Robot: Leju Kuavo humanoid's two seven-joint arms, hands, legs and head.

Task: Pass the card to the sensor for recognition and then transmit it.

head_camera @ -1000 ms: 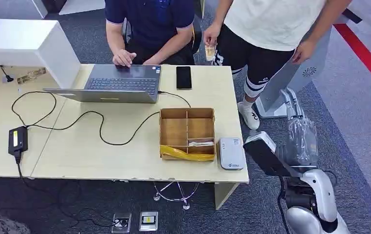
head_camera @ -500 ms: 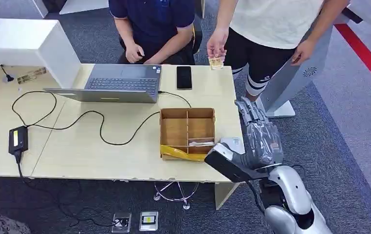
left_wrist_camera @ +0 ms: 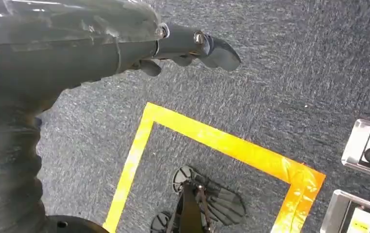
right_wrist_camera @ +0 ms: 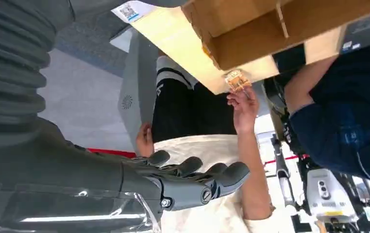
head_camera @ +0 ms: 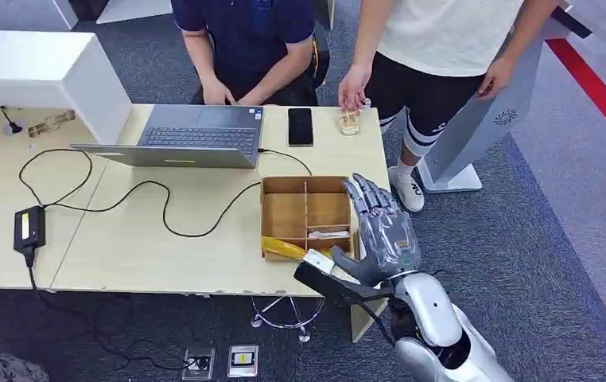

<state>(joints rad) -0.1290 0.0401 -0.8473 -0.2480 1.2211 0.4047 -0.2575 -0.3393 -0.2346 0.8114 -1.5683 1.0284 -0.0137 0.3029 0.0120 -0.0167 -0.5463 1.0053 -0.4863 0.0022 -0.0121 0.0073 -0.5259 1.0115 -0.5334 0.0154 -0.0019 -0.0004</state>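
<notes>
**Robot's right hand hovers over the table's near corner as a person sets down a card**

Nearest the camera, the robot's right hand (head_camera: pixel 383 231) has swung in from the side since a moment ago. It now hangs above the right end of the wooden divided box (head_camera: pixel 306 216), fingers spread and straight, holding nothing. It now covers the small white sensor that lay beside the box. The left hand (left_wrist_camera: pixel 193 46) points down at grey carpet marked with yellow tape (left_wrist_camera: pixel 222 145); its fingers look loosely extended and empty.

On the pale table (head_camera: pixel 165 255), a yellow strip (head_camera: pixel 284 248) lies along the box's near side. A black cable (head_camera: pixel 149 199) runs across the table to a black power brick (head_camera: pixel 29 228) with a yellow label too small to read.

Farther back sit an open laptop (head_camera: pixel 192 137) and a black phone (head_camera: pixel 301 126). At the far edge, the standing person's hand (head_camera: pixel 354 86) has come down and rests on the card (head_camera: pixel 350 123), now lying on the table beside the phone. The card's print cannot be read. A seated person (head_camera: pixel 248 40) is behind the laptop.
</notes>
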